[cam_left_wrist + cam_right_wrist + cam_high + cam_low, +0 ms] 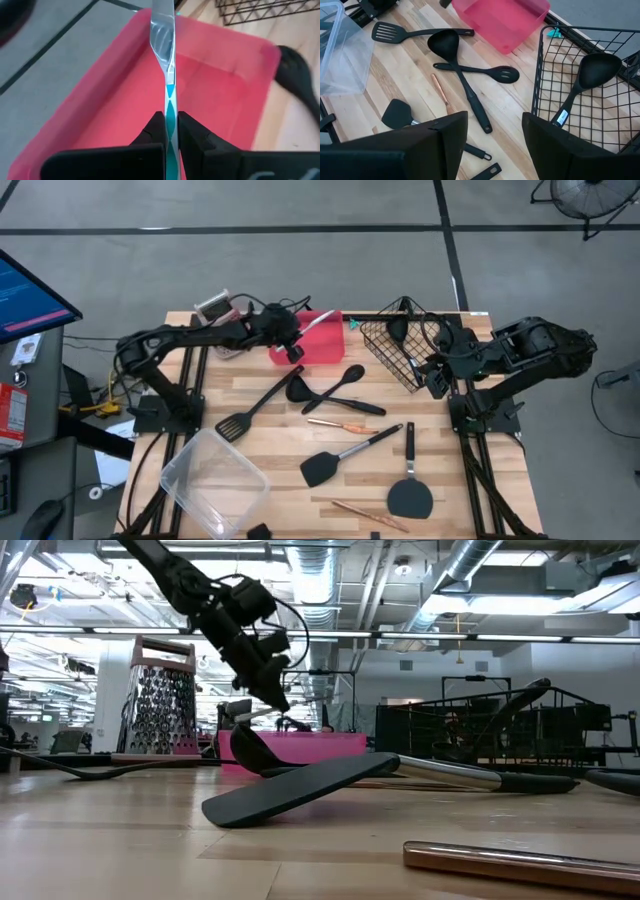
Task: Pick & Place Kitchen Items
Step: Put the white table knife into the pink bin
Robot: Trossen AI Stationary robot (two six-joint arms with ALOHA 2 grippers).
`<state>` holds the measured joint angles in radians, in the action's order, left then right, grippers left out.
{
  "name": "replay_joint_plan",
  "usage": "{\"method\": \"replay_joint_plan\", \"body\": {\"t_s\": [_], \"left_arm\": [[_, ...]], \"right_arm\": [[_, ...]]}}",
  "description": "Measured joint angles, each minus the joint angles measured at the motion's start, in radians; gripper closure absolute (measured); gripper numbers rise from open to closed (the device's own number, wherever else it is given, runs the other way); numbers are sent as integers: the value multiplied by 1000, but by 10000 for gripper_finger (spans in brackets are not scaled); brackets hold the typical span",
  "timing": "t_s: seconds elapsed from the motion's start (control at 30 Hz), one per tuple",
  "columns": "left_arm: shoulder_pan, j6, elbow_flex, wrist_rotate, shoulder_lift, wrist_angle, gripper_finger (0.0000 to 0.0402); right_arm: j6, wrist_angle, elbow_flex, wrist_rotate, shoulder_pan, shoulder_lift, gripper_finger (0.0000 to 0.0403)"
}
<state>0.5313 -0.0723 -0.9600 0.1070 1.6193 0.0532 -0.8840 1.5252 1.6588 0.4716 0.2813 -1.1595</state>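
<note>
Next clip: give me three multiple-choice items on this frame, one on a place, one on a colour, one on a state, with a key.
1. Where is the black ladle lying?
A. in the wire basket
B. in the clear tub
C. on the floor

2. What colour is the bin under the left gripper?
A. blue
B. pink
C. white

3. The left gripper is
A. wide open
B. out of sight
C. shut on a thin silver utensil

Key: A, its bowl lies inside the wire walls; B, pink in every view; C, fingers pinch the handle.
</note>
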Motion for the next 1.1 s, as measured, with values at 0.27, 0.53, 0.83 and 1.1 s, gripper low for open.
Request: {"method": "replay_joint_plan", "body": {"t_s": [0.27, 0.53, 0.83, 1.1], "left_arm": [[16, -1, 0, 1, 56, -16, 395], [16, 0, 0, -12, 117, -18, 394], [19, 1, 0, -22, 121, -21, 387], [24, 1, 0, -34, 121, -26, 348]], "right_arm": [[-8, 0, 0, -3, 0, 0, 214], [-7, 0, 0, -3, 0, 0, 214], [-7, 0, 0, -3, 0, 0, 214], [-7, -1, 0, -3, 0, 0, 214]]}}
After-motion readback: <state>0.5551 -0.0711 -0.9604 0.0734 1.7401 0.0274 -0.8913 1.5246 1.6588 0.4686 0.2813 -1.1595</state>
